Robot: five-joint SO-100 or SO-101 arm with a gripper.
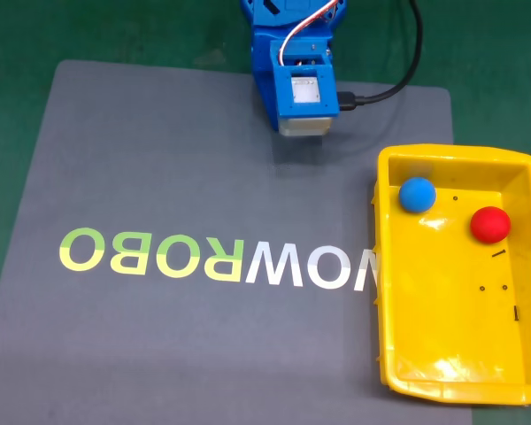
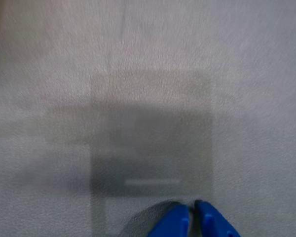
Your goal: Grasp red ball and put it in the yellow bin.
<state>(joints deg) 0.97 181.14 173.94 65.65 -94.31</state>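
Ball handling looks easy to judge here: the small matte bright-red sphere (image 1: 490,224) appears light and smooth-skinned, probably a little yielding, and being round it will roll at the least nudge. A grip across its widest part, one finger on each opposite side, seems the safest hold; anything higher or lower would likely squeeze it out.

In the fixed view the red ball lies inside the large glossy bright-yellow rectangular plastic bin (image 1: 386,292), toward two o'clock on the bin floor. A same-sized blue ball (image 1: 418,194) sits near it at about ten o'clock from the red one, close to the bin's upper left corner; the two are apart, not touching. Judged from this, the red ball is already where the task wants it.

The blue arm (image 1: 294,75) stands at twelve o'clock in the fixed view, over the top edge of the grey mat (image 1: 159,177) with its printed letters, well apart from the bin. The green tabletop (image 1: 35,35) shows around the mat.

In the wrist view the gripper (image 2: 191,211) enters at six o'clock. Its blue fingers (image 2: 175,223) stand almost together with only a thin slit between them, holding nothing, above bare grey mat.
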